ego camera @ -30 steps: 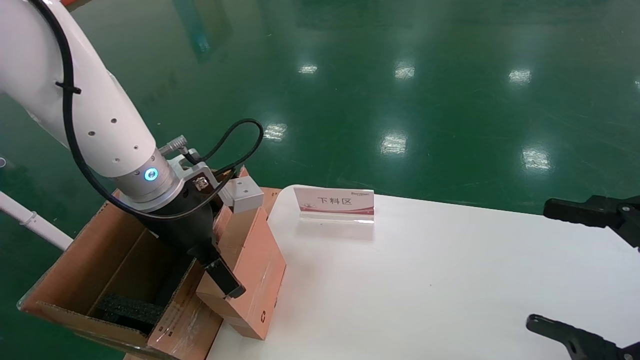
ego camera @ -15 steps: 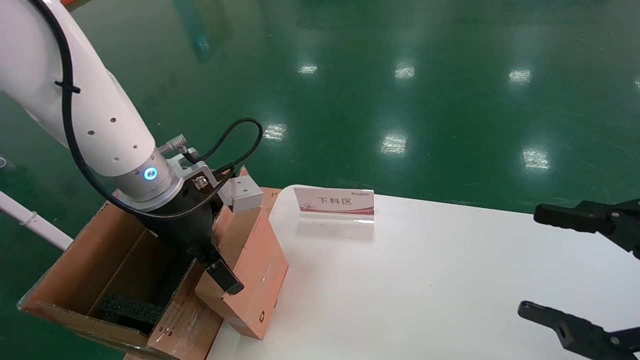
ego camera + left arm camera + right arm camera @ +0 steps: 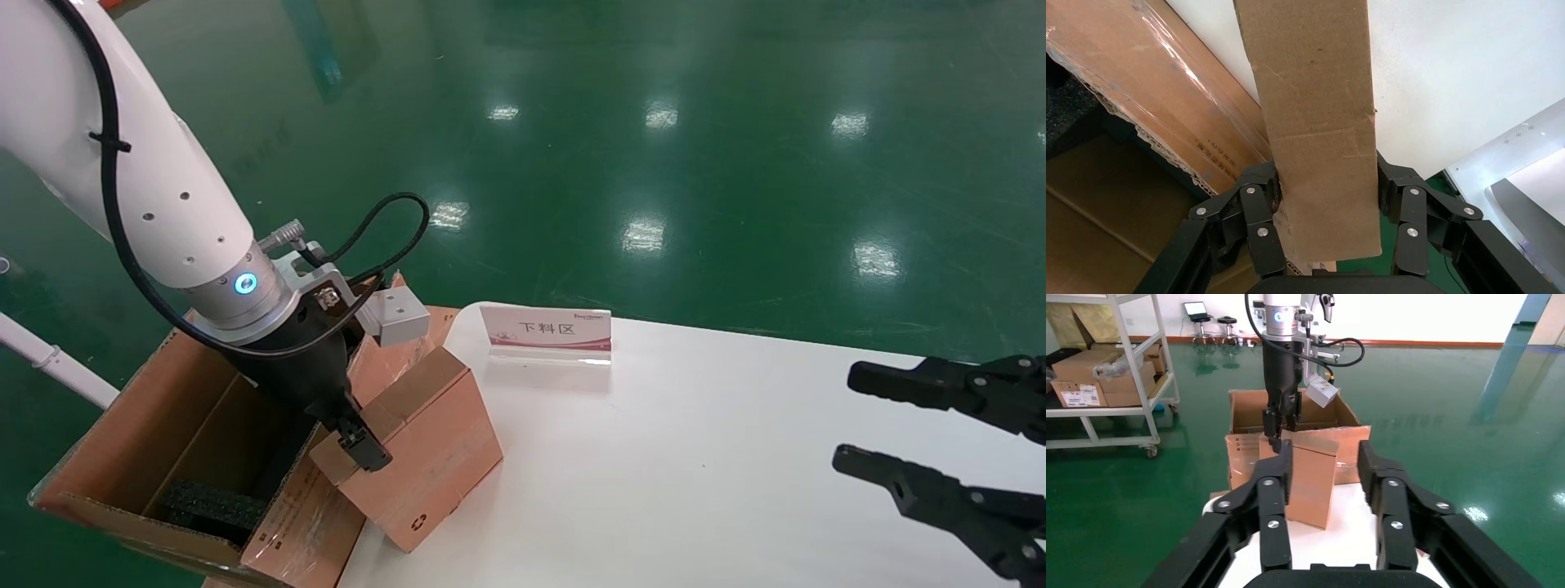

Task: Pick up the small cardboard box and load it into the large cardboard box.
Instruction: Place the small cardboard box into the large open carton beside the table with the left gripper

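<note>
The small cardboard box (image 3: 429, 457) is tilted at the table's left edge, against the large cardboard box's printed near flap (image 3: 302, 523). My left gripper (image 3: 361, 445) is shut on its upper end; in the left wrist view both fingers (image 3: 1257, 208) press the box (image 3: 1315, 110) from either side. The large cardboard box (image 3: 163, 408) stands open beside the table, with black foam (image 3: 208, 506) inside. My right gripper (image 3: 846, 425) is open and empty over the table's right side, facing the small box (image 3: 1315, 471) and the large box (image 3: 1248, 407) from afar.
A sign stand (image 3: 546, 332) with red print sits at the back of the white table (image 3: 695, 474). A metal rack (image 3: 1119, 386) holding cartons stands on the green floor beyond the large box.
The small box has turned in my left gripper: its lower end swung right and its top tipped. My right gripper has partly closed over the table.
</note>
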Motion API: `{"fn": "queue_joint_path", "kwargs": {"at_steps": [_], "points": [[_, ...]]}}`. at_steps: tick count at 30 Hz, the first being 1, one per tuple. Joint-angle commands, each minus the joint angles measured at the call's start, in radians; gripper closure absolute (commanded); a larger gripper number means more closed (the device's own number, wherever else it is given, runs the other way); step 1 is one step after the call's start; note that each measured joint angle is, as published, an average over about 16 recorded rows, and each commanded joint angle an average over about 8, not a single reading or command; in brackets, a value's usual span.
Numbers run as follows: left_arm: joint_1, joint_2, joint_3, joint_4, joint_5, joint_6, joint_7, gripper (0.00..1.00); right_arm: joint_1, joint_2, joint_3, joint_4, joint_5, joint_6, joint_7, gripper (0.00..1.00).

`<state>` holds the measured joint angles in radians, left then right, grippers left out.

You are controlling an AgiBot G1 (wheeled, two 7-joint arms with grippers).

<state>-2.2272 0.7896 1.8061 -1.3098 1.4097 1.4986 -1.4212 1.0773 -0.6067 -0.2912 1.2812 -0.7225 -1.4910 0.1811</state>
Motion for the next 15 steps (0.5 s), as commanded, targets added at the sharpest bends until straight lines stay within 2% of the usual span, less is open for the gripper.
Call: {"fn": "queue_joint_path", "kwargs": {"at_steps": [1,6,7,15], "points": [[0.0,0.0,0.0,0.0,0.0,0.0,0.0,1.0,0.0,0.0,0.0,0.0,0.0,0.0,0.0,0.72],[-0.001,0.0,0.0,0.0,0.0,0.0,0.0,1.0,0.0,0.0,0.0,0.0,0.0,0.0,0.0,0.1],[-0.002,0.0,-0.001,0.001,0.001,-0.001,0.0,1.0,0.0,0.0,0.0,0.0,0.0,0.0,0.0,0.0],[-0.101,-0.043,-0.073,0.005,-0.046,-0.022,0.036,1.0,0.0,0.0,0.0,-0.001,0.0,0.0,0.0,0.0]]}}
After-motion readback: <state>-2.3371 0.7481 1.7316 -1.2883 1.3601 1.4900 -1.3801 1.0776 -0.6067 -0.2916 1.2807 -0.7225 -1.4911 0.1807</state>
